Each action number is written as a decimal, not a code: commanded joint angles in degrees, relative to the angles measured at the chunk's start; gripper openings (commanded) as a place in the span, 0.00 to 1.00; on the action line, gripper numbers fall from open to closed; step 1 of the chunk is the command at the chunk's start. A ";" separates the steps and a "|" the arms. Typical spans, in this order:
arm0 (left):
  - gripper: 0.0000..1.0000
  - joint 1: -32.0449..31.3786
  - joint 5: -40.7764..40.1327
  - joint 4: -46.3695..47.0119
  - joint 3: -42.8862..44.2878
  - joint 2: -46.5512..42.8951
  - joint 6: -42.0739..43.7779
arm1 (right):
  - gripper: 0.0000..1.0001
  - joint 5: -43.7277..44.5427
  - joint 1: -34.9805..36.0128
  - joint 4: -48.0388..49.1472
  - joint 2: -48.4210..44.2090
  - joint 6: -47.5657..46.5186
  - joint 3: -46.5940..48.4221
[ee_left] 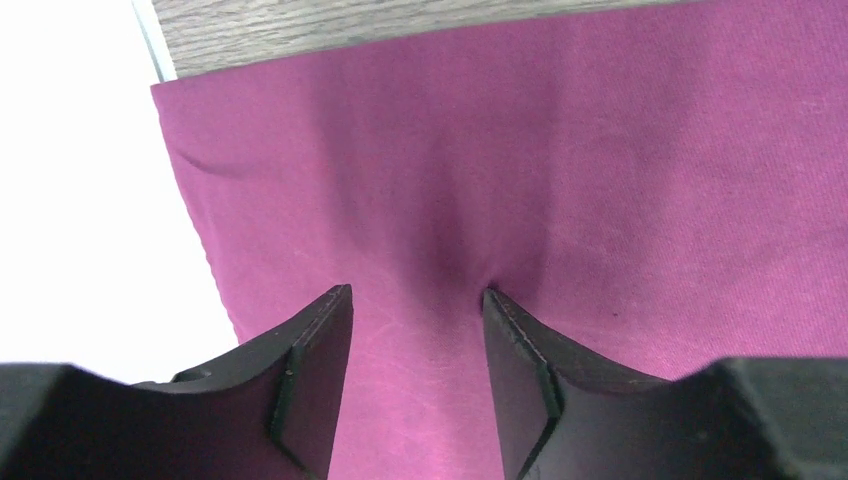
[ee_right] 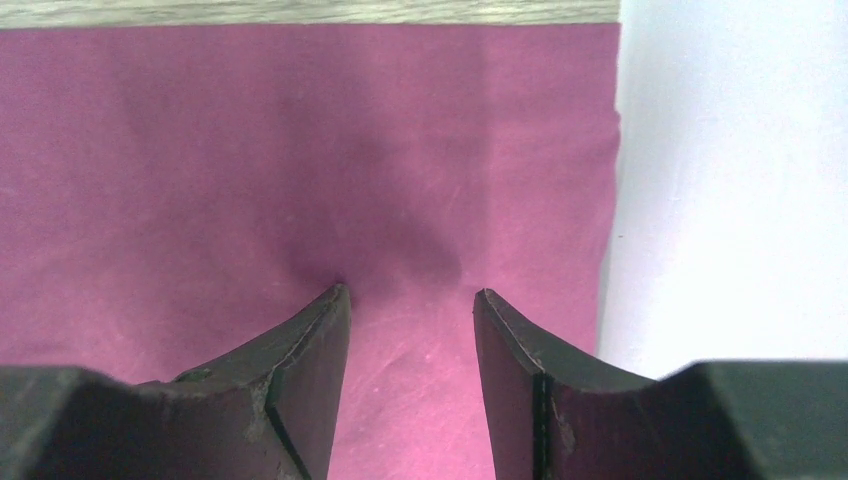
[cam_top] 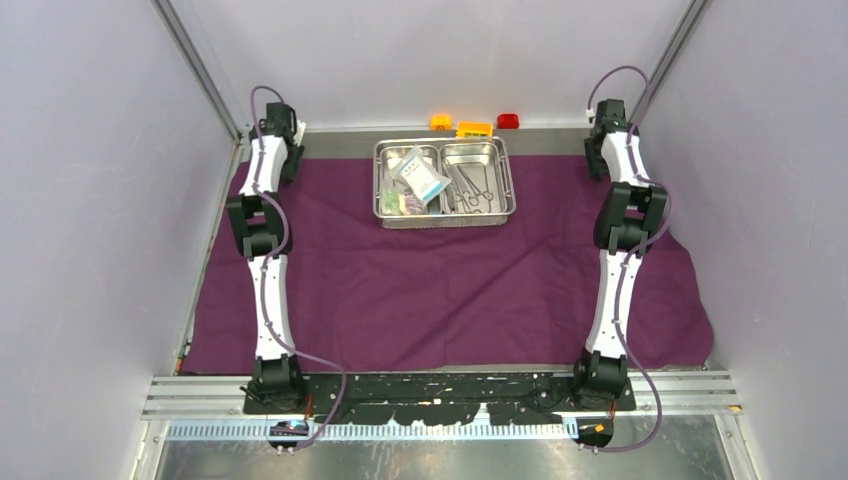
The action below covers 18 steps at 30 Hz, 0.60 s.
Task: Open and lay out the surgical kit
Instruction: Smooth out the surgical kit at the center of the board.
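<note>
The dark-purple cloth [cam_top: 450,290] lies spread flat over the table. On its far middle stands the steel tray [cam_top: 511,180], with clear packets [cam_top: 420,178] in its left compartment and scissors and clamps [cam_top: 472,188] in its right. My left arm [cam_top: 268,165] reaches to the cloth's far left corner. There my left gripper [ee_left: 415,292] is open, its tips down at the cloth [ee_left: 600,180], nothing between them. My right arm [cam_top: 625,160] reaches to the far right corner. My right gripper [ee_right: 410,290] is open just above the cloth [ee_right: 200,150], holding nothing.
A yellow brick [cam_top: 440,122], an orange brick [cam_top: 473,129] and a red brick [cam_top: 508,121] sit on the bare table behind the tray. Pale walls close in both sides. The cloth's edges hang near the walls by each gripper.
</note>
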 commanded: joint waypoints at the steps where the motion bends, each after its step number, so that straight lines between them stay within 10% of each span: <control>1: 0.55 1.23 -3.47 2.04 0.07 0.97 2.47 | 0.54 5.55 -1.53 2.54 0.15 -4.62 -2.99; 12: 0.84 1.28 -7.13 3.83 2.25 1.68 3.85 | 0.53 7.61 -3.34 2.02 -0.84 -7.94 -0.44; 18: 1.00 1.30 -0.80 5.03 -3.32 -8.63 -0.59 | 0.54 -10.36 -4.35 0.81 -14.59 0.41 -9.29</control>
